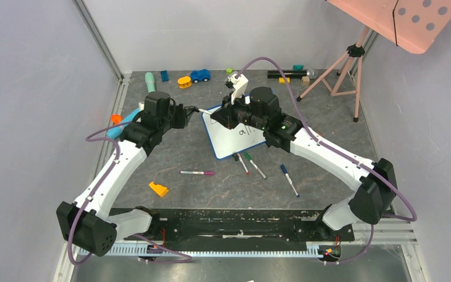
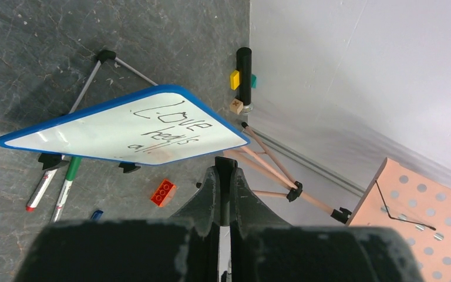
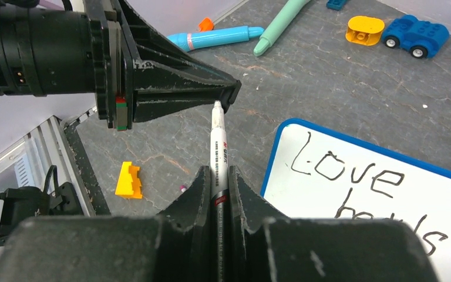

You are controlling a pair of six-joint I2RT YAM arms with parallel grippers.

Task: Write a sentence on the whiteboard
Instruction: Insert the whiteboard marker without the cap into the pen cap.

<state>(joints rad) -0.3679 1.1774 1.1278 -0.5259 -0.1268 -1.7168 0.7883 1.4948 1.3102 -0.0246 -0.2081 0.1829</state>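
- The whiteboard [image 1: 230, 145]: at the middle of the table, between both arms, propped on its feet.
- The sentence [image 2: 170, 126]: "Love heals all." in three lines; the writing looks finished.
- Right gripper [image 3: 218, 174]: clenched round a marker [image 3: 218, 147], held beside the board and not touching it.
- Left gripper [image 3: 232, 94]: jaws pressed together at the marker's tip; whether a cap sits between them, cannot tell.
- Likely left to do: capping the marker and putting it down.

You're looking at a white whiteboard [image 2: 88, 132] with a blue frame, the sentence [image 2: 173, 126] dark. The table [image 1: 199, 155] is mottled grey with pale veins. The marker [image 3: 218, 150] is white with red lettering, the toy car [image 3: 416, 36] blue, the stepped brick [image 3: 128, 179] yellow.
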